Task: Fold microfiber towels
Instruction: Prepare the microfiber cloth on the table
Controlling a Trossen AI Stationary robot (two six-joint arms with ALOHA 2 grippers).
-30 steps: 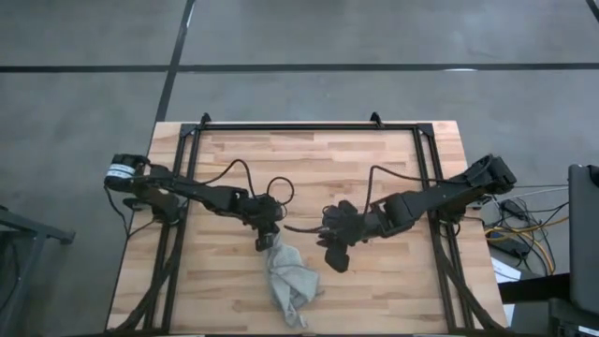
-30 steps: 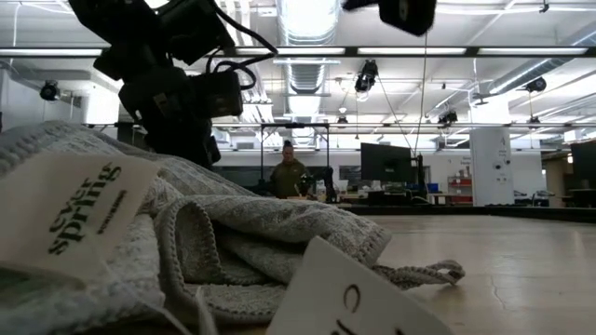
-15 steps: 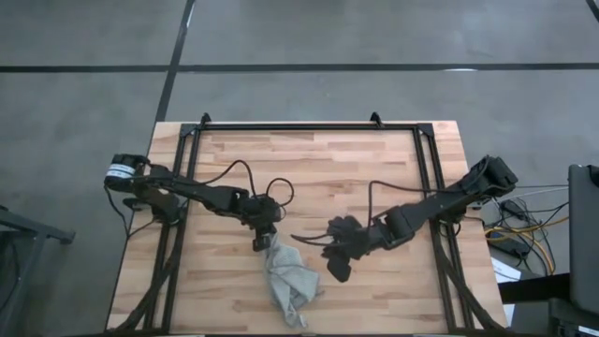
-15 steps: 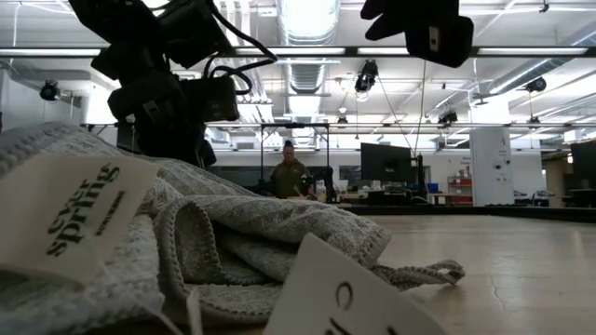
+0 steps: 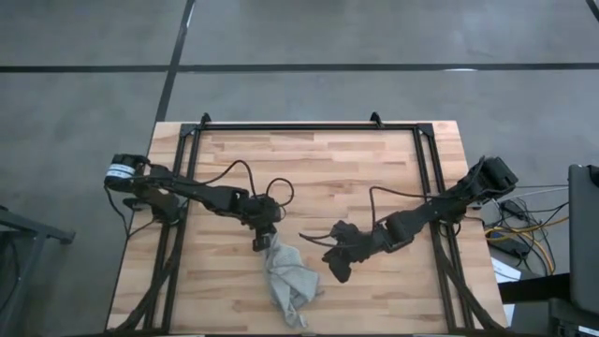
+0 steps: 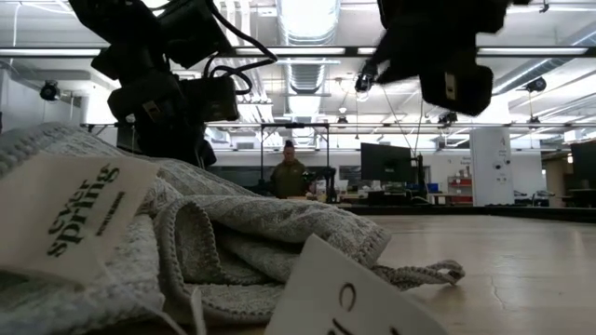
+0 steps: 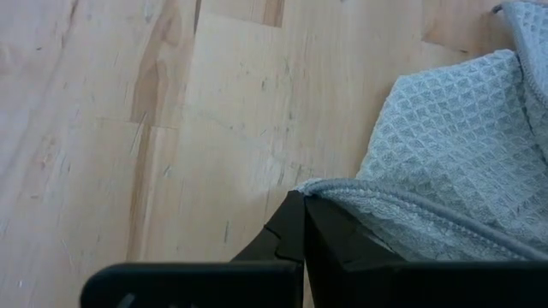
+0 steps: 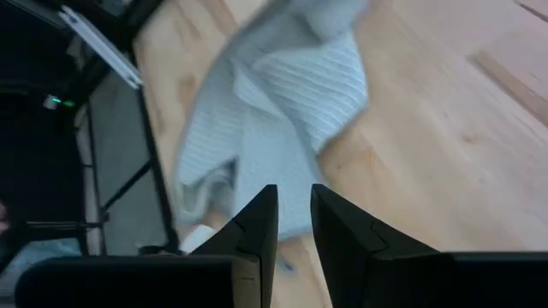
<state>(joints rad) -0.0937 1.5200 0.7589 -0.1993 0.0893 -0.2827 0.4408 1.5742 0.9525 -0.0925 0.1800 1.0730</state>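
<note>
I see my left hand (image 5: 262, 242) clamped on the crumpled towel's (image 5: 288, 284) top edge on the surface (image 5: 318, 168), while my right hand (image 5: 337, 270), fingers slightly parted and empty, hovers just beside it.

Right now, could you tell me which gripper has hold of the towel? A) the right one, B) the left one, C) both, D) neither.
B: the left gripper is shut on an edge of the towel, while the right gripper hangs beside it, slightly open and apart from the cloth.
</note>
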